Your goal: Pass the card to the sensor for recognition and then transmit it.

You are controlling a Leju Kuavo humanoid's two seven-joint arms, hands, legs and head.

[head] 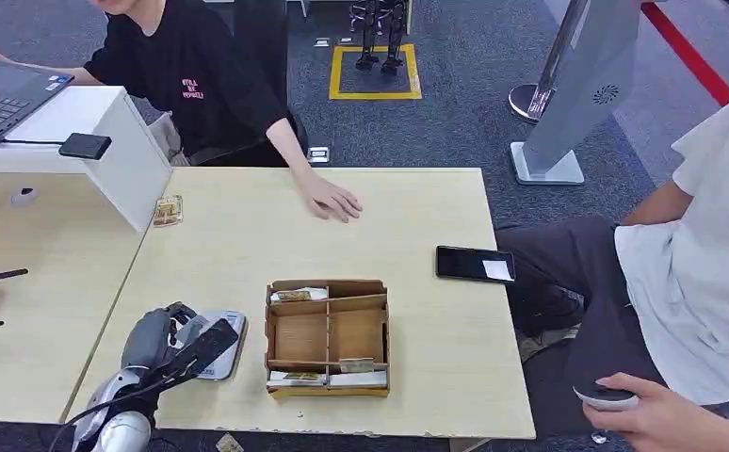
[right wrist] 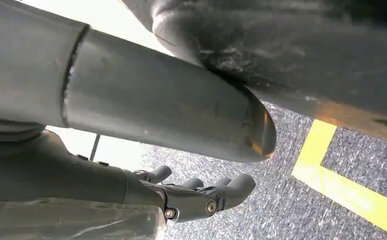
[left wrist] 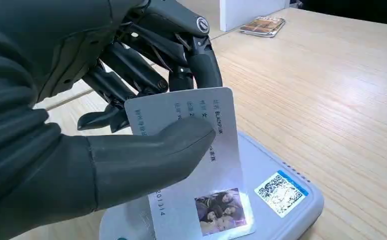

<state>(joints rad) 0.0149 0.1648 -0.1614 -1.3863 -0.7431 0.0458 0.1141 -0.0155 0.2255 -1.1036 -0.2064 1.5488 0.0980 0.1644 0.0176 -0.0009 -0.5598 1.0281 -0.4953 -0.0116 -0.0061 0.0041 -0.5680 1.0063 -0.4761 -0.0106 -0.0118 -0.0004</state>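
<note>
My left hand [head: 153,337] [left wrist: 106,130] pinches a white ID card [left wrist: 224,170] between the thumb and the fingers. The card bears printed text and a small photo and stands tilted, its lower edge on the grey sensor pad [left wrist: 286,200], beside the pad's QR sticker. From the head view the card [head: 206,345] looks pale grey and is at the sensor [head: 232,327] near the table's front left. My right hand [right wrist: 201,196] hangs above grey carpet, fingers loosely apart and holding nothing.
A wooden compartment box [head: 328,285] with several cards stands right of the sensor. A black phone [head: 475,264] lies at the right edge. One person rests a hand [head: 331,200] on the far side; another sits at the right. A white box [head: 116,151] stands far left.
</note>
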